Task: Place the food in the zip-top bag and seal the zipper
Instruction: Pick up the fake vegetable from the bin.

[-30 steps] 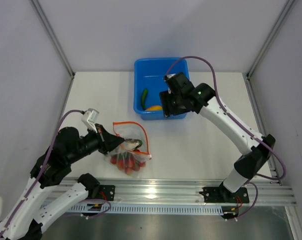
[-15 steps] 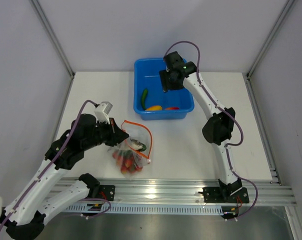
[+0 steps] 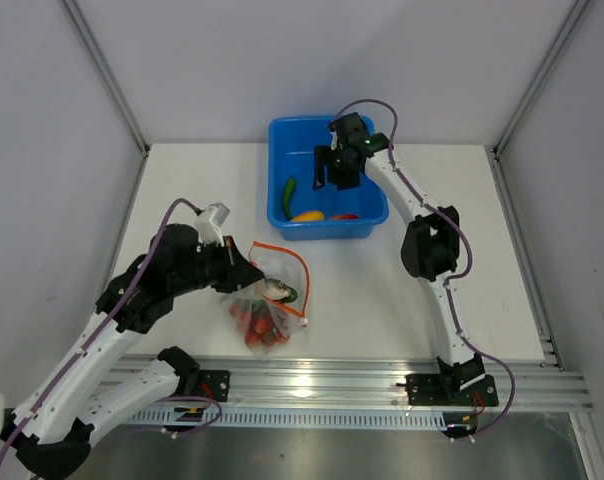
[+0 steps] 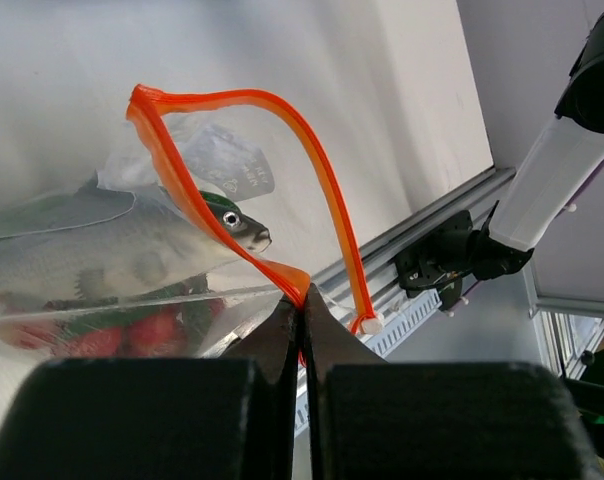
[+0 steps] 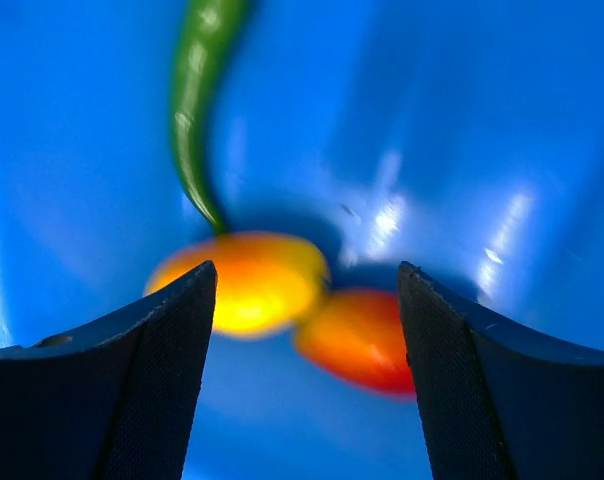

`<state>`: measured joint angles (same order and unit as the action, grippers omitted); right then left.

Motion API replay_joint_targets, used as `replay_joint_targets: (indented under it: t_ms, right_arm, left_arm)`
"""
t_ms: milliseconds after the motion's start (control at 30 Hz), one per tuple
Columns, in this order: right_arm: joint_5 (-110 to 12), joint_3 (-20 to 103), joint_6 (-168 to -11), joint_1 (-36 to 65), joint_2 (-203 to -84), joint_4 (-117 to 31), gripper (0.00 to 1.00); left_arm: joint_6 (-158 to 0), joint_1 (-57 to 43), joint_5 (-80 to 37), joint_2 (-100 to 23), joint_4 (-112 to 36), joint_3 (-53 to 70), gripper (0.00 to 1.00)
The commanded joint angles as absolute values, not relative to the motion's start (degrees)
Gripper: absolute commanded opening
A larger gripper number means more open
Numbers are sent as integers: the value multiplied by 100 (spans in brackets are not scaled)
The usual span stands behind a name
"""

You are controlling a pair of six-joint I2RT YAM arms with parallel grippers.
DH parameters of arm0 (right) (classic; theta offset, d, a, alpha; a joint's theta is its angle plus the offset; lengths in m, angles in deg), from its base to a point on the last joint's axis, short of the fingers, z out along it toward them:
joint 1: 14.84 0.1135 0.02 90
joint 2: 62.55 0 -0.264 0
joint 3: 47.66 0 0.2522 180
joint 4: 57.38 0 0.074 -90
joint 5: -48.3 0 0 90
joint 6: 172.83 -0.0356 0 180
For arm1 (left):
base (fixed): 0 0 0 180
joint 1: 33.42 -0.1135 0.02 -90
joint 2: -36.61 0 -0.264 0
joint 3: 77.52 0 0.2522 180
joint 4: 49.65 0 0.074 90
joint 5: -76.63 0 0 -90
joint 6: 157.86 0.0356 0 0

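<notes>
White walls [image 3: 282, 60], white table [image 3: 402, 290]. The blue tub [image 3: 278, 135] at its far edge holds one green chili pepper, one yellow-orange fruit [image 5: 247, 280], one red piece [image 5: 362, 340]; the right gripper [image 5: 304, 275] hangs over them, spread wide, empty. Nearer, the zip-top bag [image 3: 277, 300] holds one grey fish [image 4: 82, 255] and tomatoes [image 4: 152, 330]; the left gripper [image 4: 302, 312] pinches its zipper [image 4: 222, 97]

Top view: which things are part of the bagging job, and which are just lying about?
Job: zip-top bag, its zipper pinched by the left gripper, fish and tomatoes inside; green chili pepper, yellow-orange fruit and red fruit under the open right gripper.
Lying about: blue tub, metal rail.
</notes>
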<state>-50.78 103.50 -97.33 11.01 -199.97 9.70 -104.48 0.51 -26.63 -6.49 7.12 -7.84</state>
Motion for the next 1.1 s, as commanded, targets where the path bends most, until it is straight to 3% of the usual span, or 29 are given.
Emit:
replay_joint_targets:
  t_ms: [0,233,600,1067]
  right_arm:
    - [-5567,10584,-10505,1240,-20290,-159,73]
    - [-5243,10777,-11175,1662,-20853,-1689,69]
    - [-4435,10989,-11289,1821,-21556,-2007,59]
    - [-3845,10883,-10726,2050,-21820,-1875,56]
  left_arm:
    - [-10530,-11,-2945,-830,736,-698,1]
    - [-10372,-55,-3068,-936,753,-593,1]
    - [-10337,-170,-3253,-954,1061,-505,1]
    - [-10346,-257,-3411,-629,956,-768,1]
